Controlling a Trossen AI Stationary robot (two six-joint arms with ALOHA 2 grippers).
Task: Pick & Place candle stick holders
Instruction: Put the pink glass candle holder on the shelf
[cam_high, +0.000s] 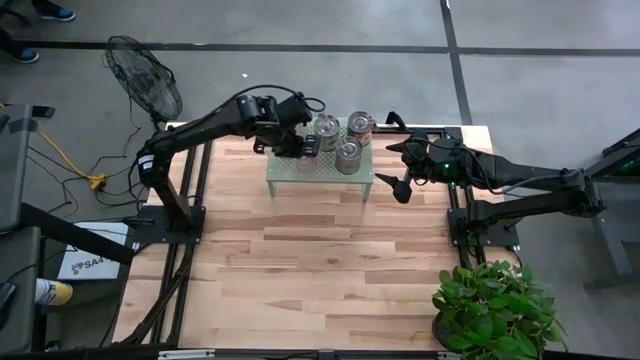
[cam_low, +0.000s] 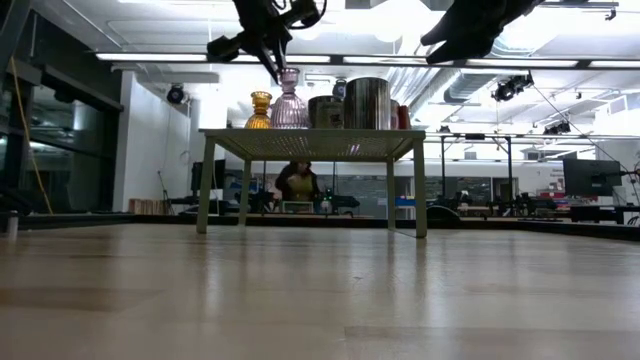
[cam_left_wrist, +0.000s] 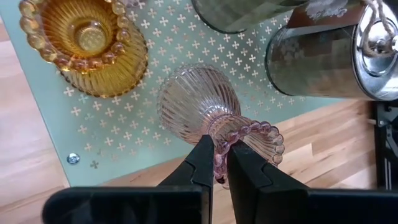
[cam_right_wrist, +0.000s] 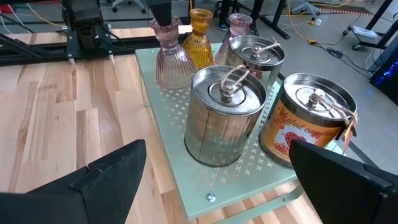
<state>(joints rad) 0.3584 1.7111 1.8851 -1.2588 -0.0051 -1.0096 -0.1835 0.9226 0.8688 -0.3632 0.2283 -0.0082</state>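
A pale green perforated stand (cam_high: 300, 178) at the table's far middle carries the candle stick holders: a pink ribbed glass one (cam_left_wrist: 196, 106), an amber glass one (cam_left_wrist: 87, 43), a second pinkish one (cam_right_wrist: 236, 30) and three silvery lidded cups (cam_right_wrist: 227, 115), one with reddish marks (cam_right_wrist: 305, 121). My left gripper (cam_left_wrist: 221, 165) comes down at the stand's left end and is shut on the pink ribbed holder. My right gripper (cam_high: 397, 155) hovers open just off the stand's right end, fingers spread wide, touching nothing. My left gripper pinches the pink holder's beaded top rim (cam_left_wrist: 227, 138) between its two fingers; one finger looks to be inside the mouth and one outside. The fingers come from above, slanting down from the table's left. The holder stands upright, its base on the stand (cam_low: 290, 126).
The amber holder (cam_low: 260, 110) stands close beside the held one, with silvery cups (cam_low: 367, 103) to the right. Bare wooden table (cam_high: 320, 260) stretches in front of the stand. A fan (cam_high: 145, 80) sits off the far left corner, a potted plant (cam_high: 495, 305) at the near right.
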